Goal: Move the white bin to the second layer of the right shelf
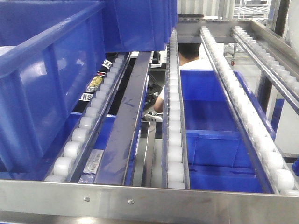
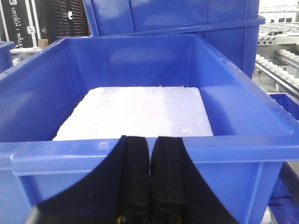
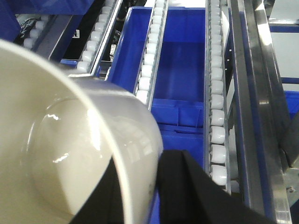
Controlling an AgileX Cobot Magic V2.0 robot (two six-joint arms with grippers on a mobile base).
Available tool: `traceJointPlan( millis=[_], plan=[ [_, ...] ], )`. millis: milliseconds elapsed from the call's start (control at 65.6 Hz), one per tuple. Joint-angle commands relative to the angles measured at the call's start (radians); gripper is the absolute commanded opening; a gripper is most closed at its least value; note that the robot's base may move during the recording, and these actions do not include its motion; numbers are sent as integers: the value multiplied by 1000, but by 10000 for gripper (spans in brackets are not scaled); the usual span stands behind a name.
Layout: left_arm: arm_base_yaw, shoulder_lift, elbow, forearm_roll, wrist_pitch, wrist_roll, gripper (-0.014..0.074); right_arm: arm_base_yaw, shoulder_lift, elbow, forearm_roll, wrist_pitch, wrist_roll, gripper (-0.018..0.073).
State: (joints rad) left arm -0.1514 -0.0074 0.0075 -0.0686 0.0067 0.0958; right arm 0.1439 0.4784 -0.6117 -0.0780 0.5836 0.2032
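The white bin (image 3: 70,140), glossy cream, fills the lower left of the right wrist view. My right gripper (image 3: 142,161) is shut on its wall, with one finger inside the rim and the other finger (image 3: 187,186) outside. The bin hangs above the roller rails (image 3: 216,107) of the steel shelf tier. In the front view that tier shows as long rails of white rollers (image 1: 175,140) behind a flat steel front lip (image 1: 140,198) with screws; part of the white bin shows at the top right edge, but no gripper. My left gripper (image 2: 149,177) is shut and empty, right against the near wall of a blue crate (image 2: 261,116).
The blue crate by my left gripper holds a white foam slab (image 2: 140,109). Large blue crates (image 1: 42,84) stand on the left rollers. More blue crates (image 1: 210,140) lie on the level below the rails. A person (image 1: 189,56) stands behind the rack.
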Motion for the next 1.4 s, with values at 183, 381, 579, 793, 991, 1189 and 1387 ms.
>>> traceJointPlan(
  millis=[183,381,579,793,991,1189,1387],
  plan=[
    [-2,-13,33,-5,-87,-7,85,-5,2,-31,0,-101,-1,55],
    [-2,-13,33,-5,-87,-7,85,-5,2,-31,0,-101,-1,55],
    [-2,-13,33,-5,-87,-7,85,-5,2,-31,0,-101,-1,55],
    [-2,-13,33,-5,-87,-7,85,-5,2,-31,0,-101,-1,55],
    [-2,-13,33,-5,-87,-7,85,-5,2,-31,0,-101,-1,55],
    [-2,-13,33,-5,-87,-7,85,-5,2,-31,0,-115,-1,55],
    [-2,-13,33,-5,-87,-7,85,-5,9,-31,36,-155,-1,55]
  ],
)
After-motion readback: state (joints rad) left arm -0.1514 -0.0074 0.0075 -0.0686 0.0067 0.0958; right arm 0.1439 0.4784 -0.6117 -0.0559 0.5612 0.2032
